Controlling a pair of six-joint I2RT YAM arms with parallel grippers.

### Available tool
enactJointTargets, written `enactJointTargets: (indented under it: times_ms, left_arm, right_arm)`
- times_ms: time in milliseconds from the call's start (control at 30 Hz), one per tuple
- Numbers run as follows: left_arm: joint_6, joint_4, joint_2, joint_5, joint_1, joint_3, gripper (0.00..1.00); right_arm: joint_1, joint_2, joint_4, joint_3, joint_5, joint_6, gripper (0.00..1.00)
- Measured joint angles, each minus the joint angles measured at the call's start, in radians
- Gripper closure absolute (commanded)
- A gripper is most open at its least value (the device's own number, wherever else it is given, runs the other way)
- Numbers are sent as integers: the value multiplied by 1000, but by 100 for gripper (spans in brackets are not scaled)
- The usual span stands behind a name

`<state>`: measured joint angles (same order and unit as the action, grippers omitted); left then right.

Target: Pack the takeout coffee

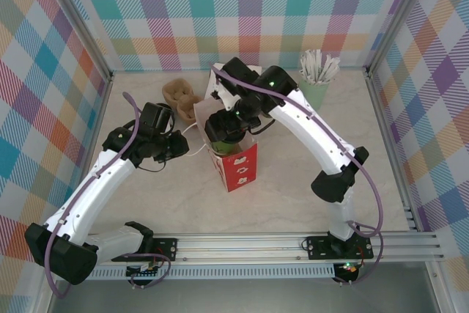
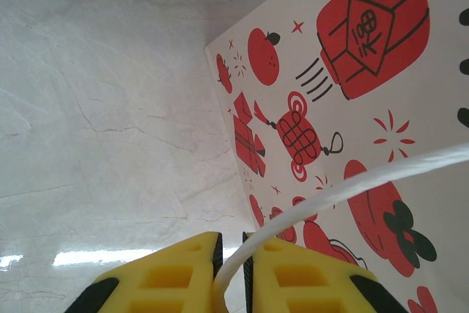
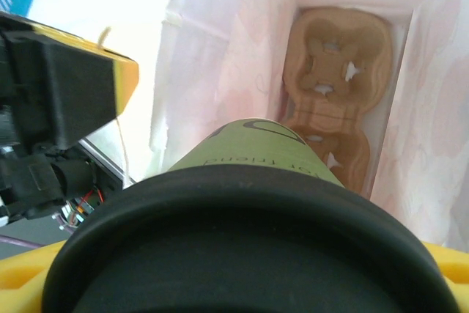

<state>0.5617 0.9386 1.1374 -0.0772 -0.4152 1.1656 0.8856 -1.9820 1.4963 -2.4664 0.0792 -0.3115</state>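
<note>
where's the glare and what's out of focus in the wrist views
Left wrist: glare streak on the table, fingers pinching the handle soft, bag print sharp. Right wrist: lid on the cup blurred up close, top left blown out, tray clearer.

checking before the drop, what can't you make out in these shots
- Cup base and its gap to the tray: right wrist view, hidden by the cup's own body and lid.
- Print on the cup: right wrist view, blurred.
- Bag inside: top view, covered by the right gripper and cup.
- Most of the bag: left wrist view, cut off at the right edge. The left gripper pinches its handle.
</note>
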Motion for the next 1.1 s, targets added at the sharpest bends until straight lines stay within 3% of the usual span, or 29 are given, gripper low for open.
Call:
enactJointTargets:
  times_ms: [633, 1100]
  left_arm:
    - [0, 0, 0, 0, 0, 0, 84]
    - [0, 0, 0, 1, 0, 0, 84]
  right_arm:
    - [18, -29, 2, 50, 4, -24, 21]
    - [19, -37, 89, 48, -193, -21, 20]
